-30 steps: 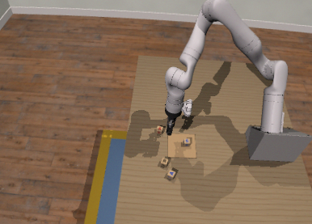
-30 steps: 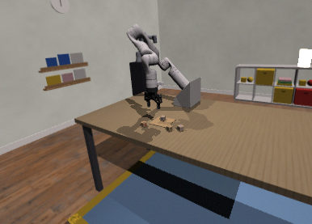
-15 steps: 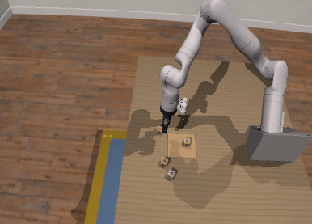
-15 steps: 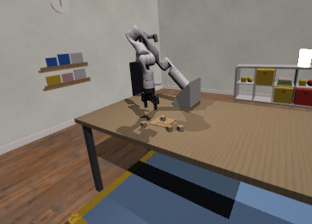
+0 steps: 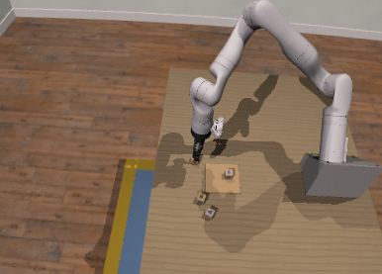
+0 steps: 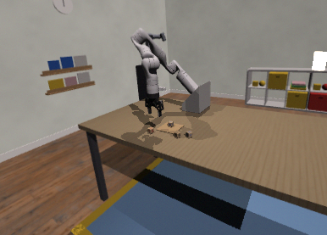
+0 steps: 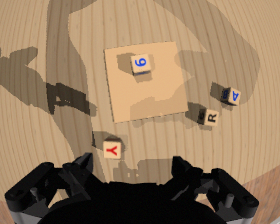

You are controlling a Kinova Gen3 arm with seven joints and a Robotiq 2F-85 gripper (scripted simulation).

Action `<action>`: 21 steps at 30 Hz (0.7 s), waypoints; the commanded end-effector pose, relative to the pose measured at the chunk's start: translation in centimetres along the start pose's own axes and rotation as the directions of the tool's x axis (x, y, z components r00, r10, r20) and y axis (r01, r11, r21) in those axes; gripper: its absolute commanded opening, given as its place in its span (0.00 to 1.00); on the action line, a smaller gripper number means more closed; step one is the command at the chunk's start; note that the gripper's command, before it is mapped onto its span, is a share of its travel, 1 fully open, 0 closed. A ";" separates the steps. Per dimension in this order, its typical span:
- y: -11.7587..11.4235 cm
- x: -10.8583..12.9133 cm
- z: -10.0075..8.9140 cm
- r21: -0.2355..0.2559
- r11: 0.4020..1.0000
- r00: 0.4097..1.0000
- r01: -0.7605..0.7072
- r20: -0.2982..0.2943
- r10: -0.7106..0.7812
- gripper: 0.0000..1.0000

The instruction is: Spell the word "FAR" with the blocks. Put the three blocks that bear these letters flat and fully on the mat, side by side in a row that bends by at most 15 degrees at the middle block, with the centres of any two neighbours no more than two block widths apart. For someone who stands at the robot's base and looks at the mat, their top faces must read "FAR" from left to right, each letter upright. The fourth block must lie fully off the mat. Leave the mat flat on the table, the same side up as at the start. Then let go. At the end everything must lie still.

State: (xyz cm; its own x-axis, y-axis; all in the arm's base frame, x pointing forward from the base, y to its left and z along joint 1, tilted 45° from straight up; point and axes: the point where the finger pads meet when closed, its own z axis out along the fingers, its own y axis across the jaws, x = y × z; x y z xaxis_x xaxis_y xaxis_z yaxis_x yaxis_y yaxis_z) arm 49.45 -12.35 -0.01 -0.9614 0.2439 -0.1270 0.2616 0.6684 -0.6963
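Observation:
A small tan mat [image 7: 146,81] lies on the table; it also shows in the top view [image 5: 223,177]. On it sits a block with a blue character like a 6 or 9 [image 7: 140,63]. A block with a black R [image 7: 209,117] and a block with a blue A [image 7: 233,96] lie off the mat on one side. A block with a red letter that I cannot read surely [image 7: 113,150] lies off the mat on the other side. My gripper [image 7: 132,164] is open and empty, well above the table. The red-letter block is just ahead of the fingers, nearer the left one. In the top view the gripper [image 5: 197,157] stands over that block.
The robot's grey base [image 5: 338,175] stands on the table beyond the mat. The table's edge [image 5: 153,185] runs close behind the gripper. A blue and yellow rug [image 5: 130,220] lies on the floor below it.

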 end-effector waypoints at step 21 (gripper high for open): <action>-1.2 -3.2 0.3 0.002 1.000 1.000 -0.002 -0.007 0.002 1.00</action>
State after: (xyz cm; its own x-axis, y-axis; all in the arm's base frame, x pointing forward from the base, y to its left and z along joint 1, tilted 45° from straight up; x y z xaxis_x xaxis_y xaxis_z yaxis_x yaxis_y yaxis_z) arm 52.36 -13.90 1.12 -0.9610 0.2433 -0.1317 0.2644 0.6685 -0.6951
